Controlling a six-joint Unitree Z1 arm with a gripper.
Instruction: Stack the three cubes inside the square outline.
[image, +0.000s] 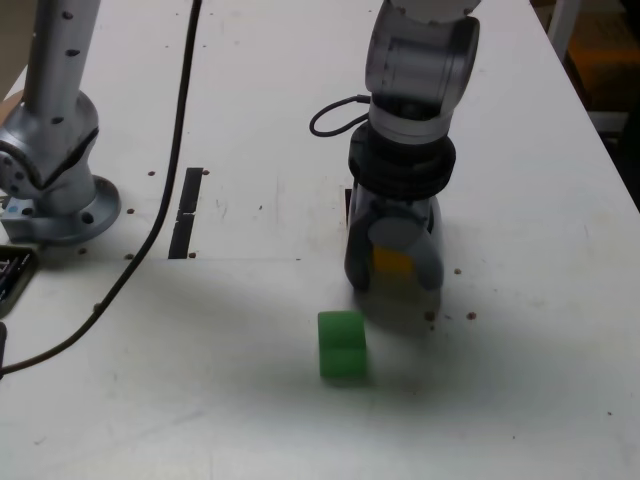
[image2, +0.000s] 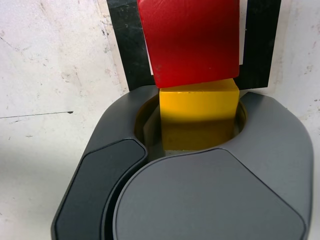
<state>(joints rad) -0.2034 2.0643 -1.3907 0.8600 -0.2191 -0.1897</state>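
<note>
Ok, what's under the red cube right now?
The red cube lies over the square outline, whose black bars show either side. Its white centre is mostly covered. The yellow cube is held in the gripper's jaws beside it.

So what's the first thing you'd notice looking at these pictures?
The big grey gripper in the middle of the white table, its jaws shut around a yellow cube. In the wrist view, a red cube sits right beyond the yellow one, over the black square outline. A bright green cube sits alone on the table, nearer the exterior camera.
</note>
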